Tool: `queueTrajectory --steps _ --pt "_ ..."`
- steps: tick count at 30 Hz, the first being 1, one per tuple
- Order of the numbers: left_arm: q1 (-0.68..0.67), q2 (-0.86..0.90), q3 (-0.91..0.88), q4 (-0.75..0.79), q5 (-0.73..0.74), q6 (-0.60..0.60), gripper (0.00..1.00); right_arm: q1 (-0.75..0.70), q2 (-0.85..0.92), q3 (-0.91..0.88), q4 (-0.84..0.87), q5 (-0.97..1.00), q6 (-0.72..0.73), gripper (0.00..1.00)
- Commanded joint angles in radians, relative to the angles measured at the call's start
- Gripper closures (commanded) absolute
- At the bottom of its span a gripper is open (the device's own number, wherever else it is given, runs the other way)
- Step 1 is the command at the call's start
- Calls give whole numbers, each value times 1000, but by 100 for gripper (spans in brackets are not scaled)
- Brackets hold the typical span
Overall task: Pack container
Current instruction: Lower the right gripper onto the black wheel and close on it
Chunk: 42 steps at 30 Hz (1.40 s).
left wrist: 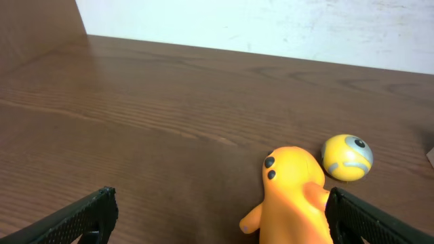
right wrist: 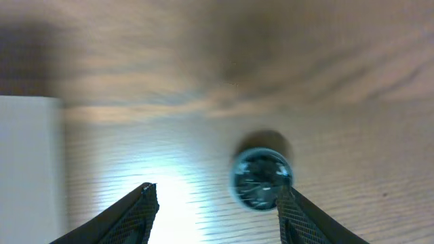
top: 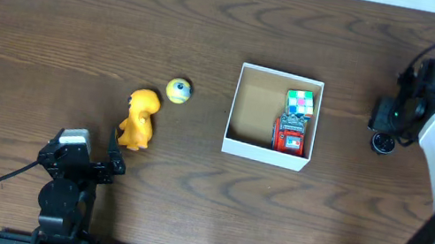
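Container (top: 266,156) is sitting open side up near the middle of the table (top: 83,18), its thin white walls framing a brown cardboard floor. Inside it, along its right wall, a colour-tiled cube (top: 300,103) is lying in the far right corner. A red toy vehicle (top: 289,136) is lying just in front of the cube, and whether the two are touching cannot be told. The container's left half is showing bare cardboard. Left of the container, near its far corner but apart from the wall, a small yellow ball (top: 179,90) with a blue-grey patch is resting on the wood. A yellow toy figure (top: 139,118) is lying just beyond the ball, farther from the container and nearer the robot; contact between them is unclear. Left jaws are hanging farther out on that same side, past the figure, spread wide and gripping nothing. The figure's body is showing just ahead of one finger in the left wrist view. Right of the container, well clear of its wall, right jaws are hovering over a small dark round object (top: 383,143). The right wrist view is blurred, yet the jaws are standing parted wider than the object. It is showing between them, close to one finger and clear of the other, not grasped.
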Motion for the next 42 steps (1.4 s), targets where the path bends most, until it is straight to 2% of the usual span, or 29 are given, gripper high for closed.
queueTrajectory --steps 1,4,7,9,14,18,35,42 --pt "6 -6 -25 -5 -8 14 2 56 -93 24 -2 -10 -3 40" --pt "6 -6 -25 -5 -8 14 2 77 -143 24 -13 26 4 36" --pt "6 -6 -25 -5 -8 14 2 71 -151 23 -30 106 5 27" --pt "6 -6 -25 -5 -8 14 2 52 -144 14 -43 144 3 16" --pt "6 -6 -25 -5 -8 14 2 -26 -118 -41 -3 81 -13 4" --pt "6 -6 -25 -5 -8 14 2 -79 -72 -92 49 -1 -57 2" --pt "6 -6 -25 -5 -8 14 2 -92 163 -123 147 -18 -105 1" --pt "6 -6 -25 -5 -8 14 2 -92 207 -123 159 -14 -104 6"
